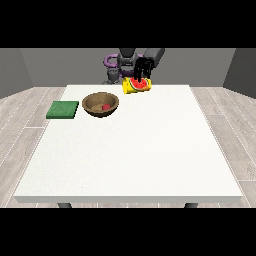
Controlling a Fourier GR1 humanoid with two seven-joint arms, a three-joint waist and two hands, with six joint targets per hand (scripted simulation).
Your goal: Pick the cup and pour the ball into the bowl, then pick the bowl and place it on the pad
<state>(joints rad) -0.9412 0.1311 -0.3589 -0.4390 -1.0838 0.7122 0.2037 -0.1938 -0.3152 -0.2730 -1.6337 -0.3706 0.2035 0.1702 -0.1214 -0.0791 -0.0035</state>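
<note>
While the hand [143, 67] at the view's right curls its fingers round the tipped cup [136, 85], the bowl [100, 105], ball [106, 106] already inside, lies toward the view's left of it, the pad [63, 109] farther that way.

— What stands on the white table [130, 160]?
— A wooden bowl [100, 105] and green pad [63, 110] at the far left, just apart.
— Open room?
— The near half and right side lie bare.
</note>
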